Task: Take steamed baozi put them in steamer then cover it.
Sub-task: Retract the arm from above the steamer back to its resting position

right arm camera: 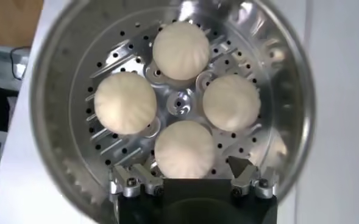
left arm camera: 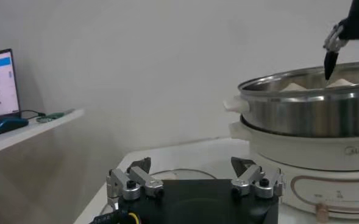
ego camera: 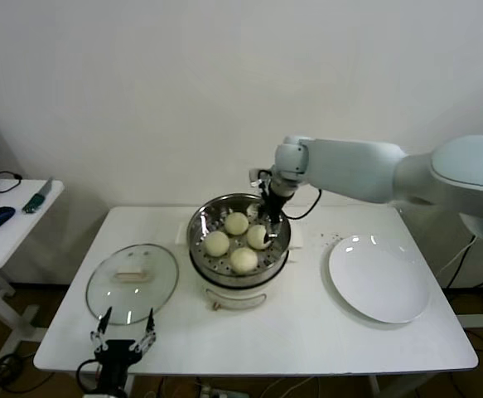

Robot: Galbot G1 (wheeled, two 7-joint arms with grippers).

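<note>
All four steamed baozi are found seated on the perforated tray inside the steamer, arranged in a ring around the tray's centre and apart from the wall; none is seen on the white plate, which lies bare toward the right edge of the table. The steamer itself is placed near the middle of the table, closer to the back edge than to the front. The loading part of the task is therefore judged complete. The right gripper is positioned just above the bun nearest the right side of the tray, with its jaws spread and nothing pinched between them; in the right wrist view the bun directly below it is seen free of both fingertips. The covering step is not yet done: the glass lid is lying flat on the table near the left edge, close beside the steamer, with its handle upward. The left gripper is held raised at the front edge of the table, just in front of the lid, with jaws spread and empty. What is left, by this assessment, is for the lid to be grasped by its handle, carried over the steamer and set down on the rim, once the right arm is cleared from above the pot.
</note>
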